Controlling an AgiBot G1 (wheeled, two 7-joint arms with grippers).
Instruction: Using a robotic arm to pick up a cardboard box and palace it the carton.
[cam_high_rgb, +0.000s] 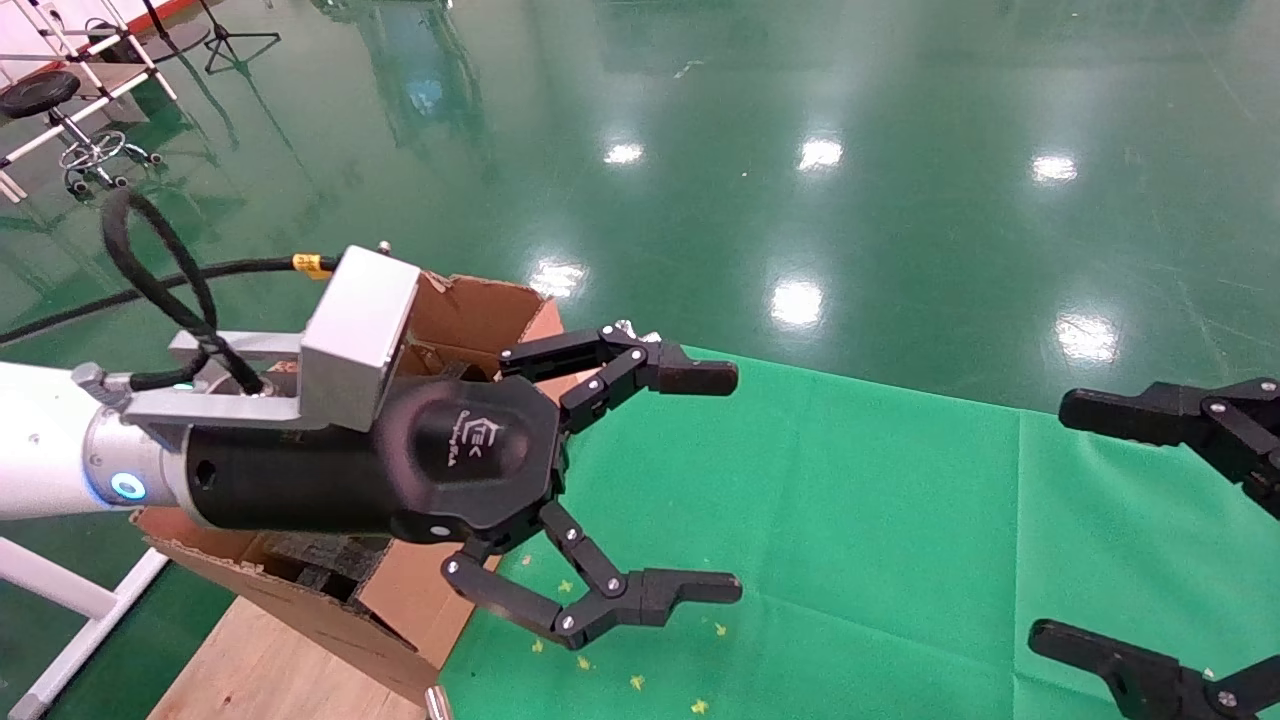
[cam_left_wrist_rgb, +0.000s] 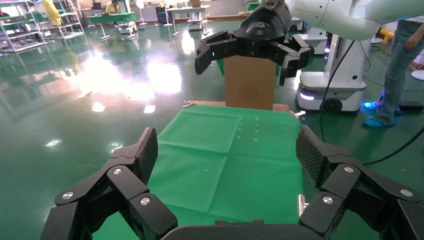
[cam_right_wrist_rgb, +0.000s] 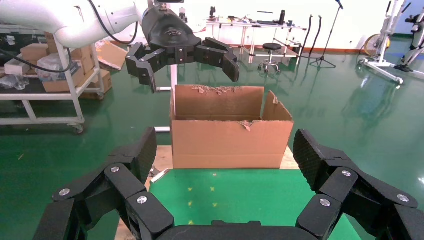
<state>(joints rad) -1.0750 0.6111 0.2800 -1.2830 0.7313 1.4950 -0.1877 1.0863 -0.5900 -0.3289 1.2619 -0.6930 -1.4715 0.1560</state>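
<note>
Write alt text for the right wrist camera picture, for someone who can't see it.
An open, empty left gripper hangs above a large brown carton whose flaps stand up, one with a torn edge. The carton sits at the far end of a green cloth. The right gripper frames the near view, open and empty.

Robotics lab: glossy green floor (cam_high_rgb: 900, 120), workbenches (cam_right_wrist_rgb: 250, 25), shelving racks (cam_left_wrist_rgb: 30, 25), mobile robot base (cam_left_wrist_rgb: 330, 85).

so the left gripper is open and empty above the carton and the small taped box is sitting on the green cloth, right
Not quite. The left gripper is open and empty by the carton, but no small taped box lies on the green cloth. The head view and both wrist views show only bare cloth.
</note>
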